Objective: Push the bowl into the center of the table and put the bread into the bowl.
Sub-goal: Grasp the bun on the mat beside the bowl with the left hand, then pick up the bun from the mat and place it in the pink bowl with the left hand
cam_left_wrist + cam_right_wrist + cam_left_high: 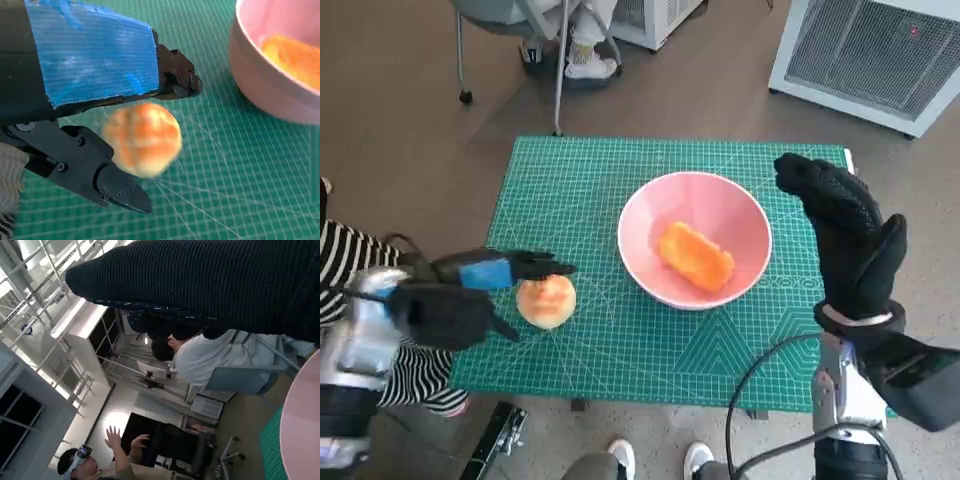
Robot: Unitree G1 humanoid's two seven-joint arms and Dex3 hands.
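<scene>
The pink bowl (720,205) stands on the green mat, right of the middle, with an oblong orange bread (695,255) lying inside it. A round bread roll (546,300) sits at the mat's left front. My left hand (470,290) reaches around it, with fingers above the roll and the thumb below. In the left wrist view the roll (145,137) is blurred between the fingers (175,75) and the thumb, and I cannot tell whether they clamp it. The bowl (260,75) lies just beyond. My right hand (845,240) stands upright beside the bowl's right rim, fingers apart, holding nothing.
The green cutting mat (620,170) covers the small table. A white appliance (880,50) stands at the back right. A chair and a person's feet (585,60) are behind the table. A striped sleeve (350,260) is at the left, and shoes (620,460) are at the front edge.
</scene>
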